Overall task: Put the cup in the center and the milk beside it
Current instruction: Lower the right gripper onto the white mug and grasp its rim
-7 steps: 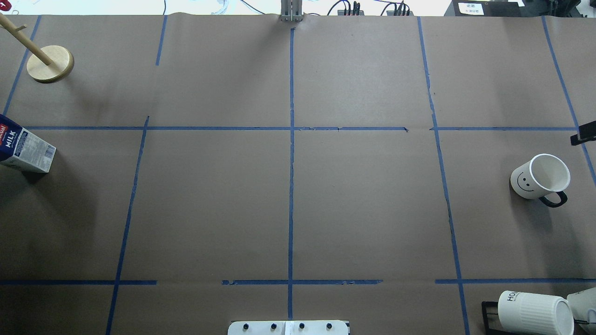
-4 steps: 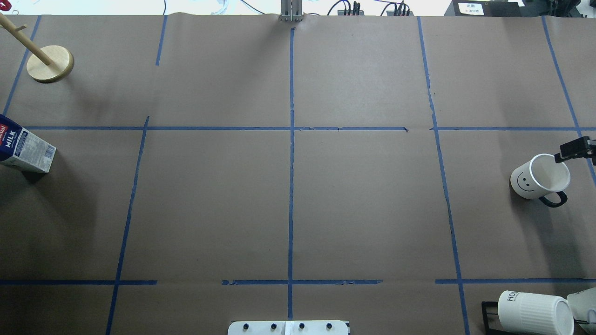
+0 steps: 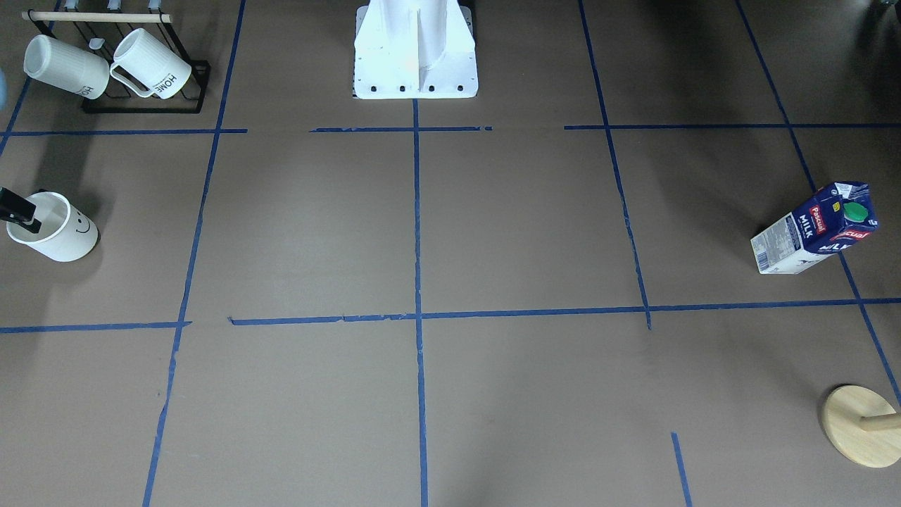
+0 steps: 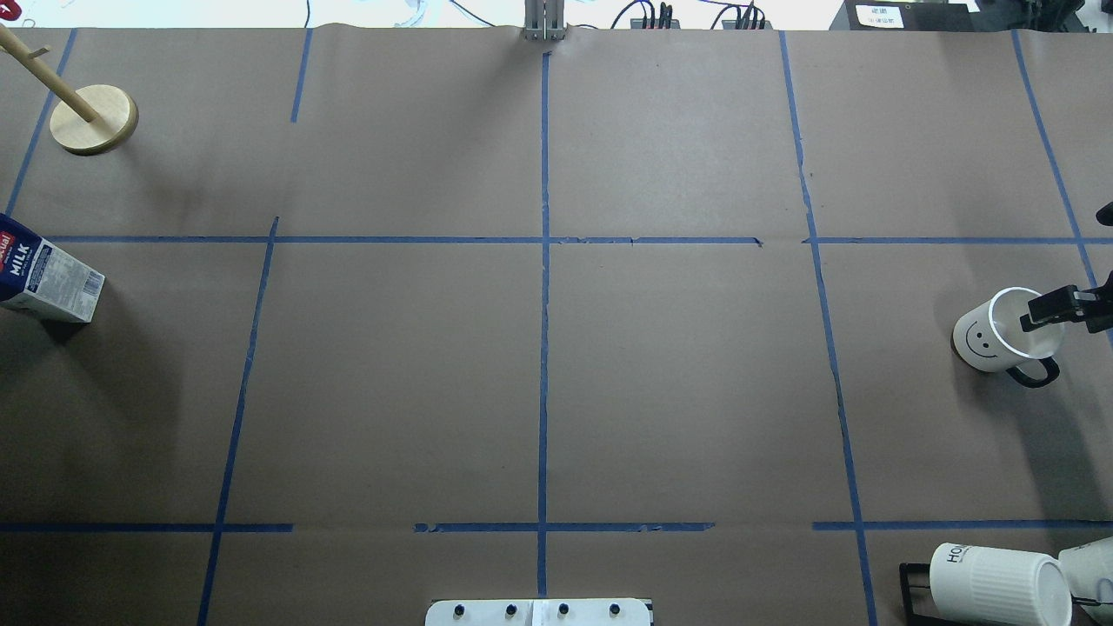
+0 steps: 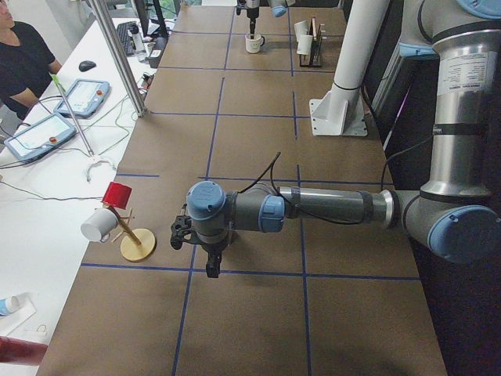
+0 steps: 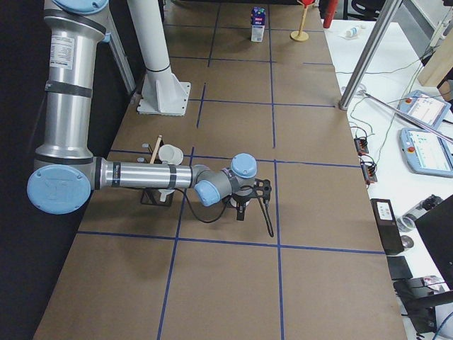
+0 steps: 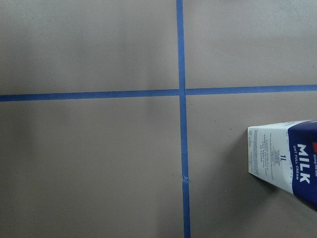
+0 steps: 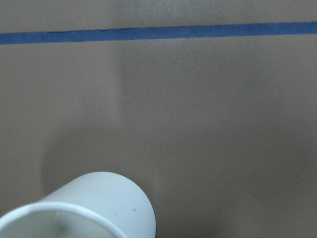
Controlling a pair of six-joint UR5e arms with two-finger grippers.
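At the left edge of the board (image 4: 391, 382) the milk (image 4: 48, 280) stood upright, well apart from the center (image 4: 544, 241), with a wooden peg stand (image 4: 93, 119) farther off behind it. The left claw (image 5: 210, 262) hung over the board on that side. Its wrist view caught the carton only at the lower right edge, so the carton lay beside that claw, not under it. Only a side view showed the claw itself, and there its jaws were apart.

Neither thing was near the center, where the blue tape lines (image 4: 391, 240) crossed.

At the right side the cup (image 4: 1000, 335) stood upright, mouth up, its smiley face turned left toward the center and its dark handle pointing near and right. The right claw (image 4: 1068, 269) was over it, reaching in from the right. One finger (image 4: 1048, 310) sat over the open mouth, close to the far-right part of the rim, while a second dark tip showed farther off at the picture's right edge. I took that for the other finger, so the jaws read as apart, with nothing clamped. The cup thus lay below and slightly left of the claw, its far wall between the fingers. The right arm was plainly the nearer one. I judged the next move to be a drop and a pinch on that wall, then a long carry left. A rack of ribbed mugs (image 4: 996, 582) sat nearer the robot.
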